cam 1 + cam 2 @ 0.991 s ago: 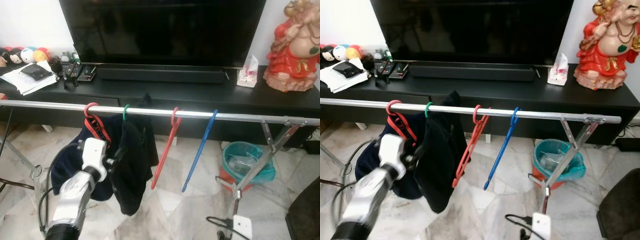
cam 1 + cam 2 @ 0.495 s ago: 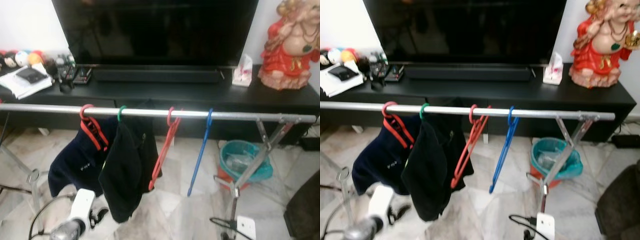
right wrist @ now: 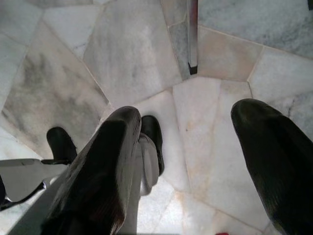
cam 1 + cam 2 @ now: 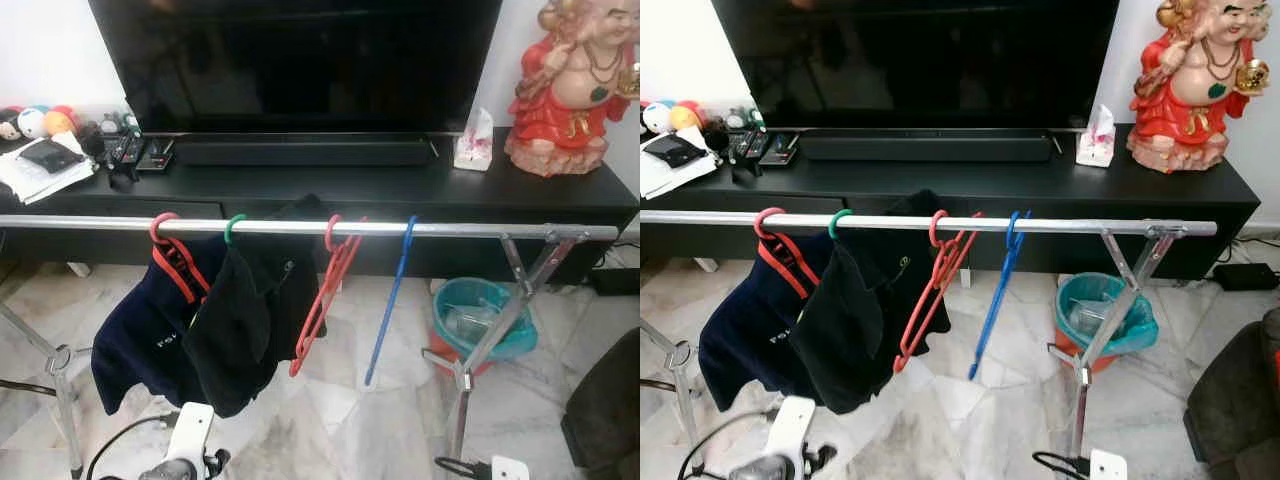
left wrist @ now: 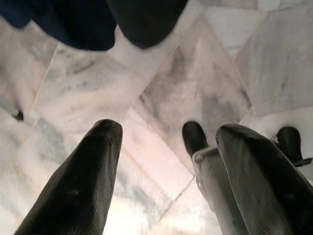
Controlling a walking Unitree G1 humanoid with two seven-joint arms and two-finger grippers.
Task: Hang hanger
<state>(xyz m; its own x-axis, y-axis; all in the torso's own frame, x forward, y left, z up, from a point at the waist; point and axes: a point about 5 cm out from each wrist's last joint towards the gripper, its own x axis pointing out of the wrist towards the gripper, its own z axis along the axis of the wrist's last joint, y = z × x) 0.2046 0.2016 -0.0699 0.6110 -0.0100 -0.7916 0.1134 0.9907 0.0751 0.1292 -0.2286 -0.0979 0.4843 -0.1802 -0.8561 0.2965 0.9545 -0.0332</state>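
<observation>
A silver rail crosses in front of me and carries several hangers. A red hanger holds a navy garment. Beside it, a green hanger holds a black garment. To the right, an empty red hanger and an empty blue hanger hang tilted. My left arm hangs low under the garments. Its gripper is open and empty, pointing at the marble floor with the garment hems beyond it. My right gripper is also open and empty, over the floor near a rack leg.
Behind the rail a black TV console carries a TV, a red statue, a tissue pack, remotes and papers. A teal bin stands behind the right rack leg. A dark object fills the bottom right corner.
My left arm has dropped from beside the hanging garments to low near the floor. The camera has shifted, so the rail and hangers sit differently in view.
</observation>
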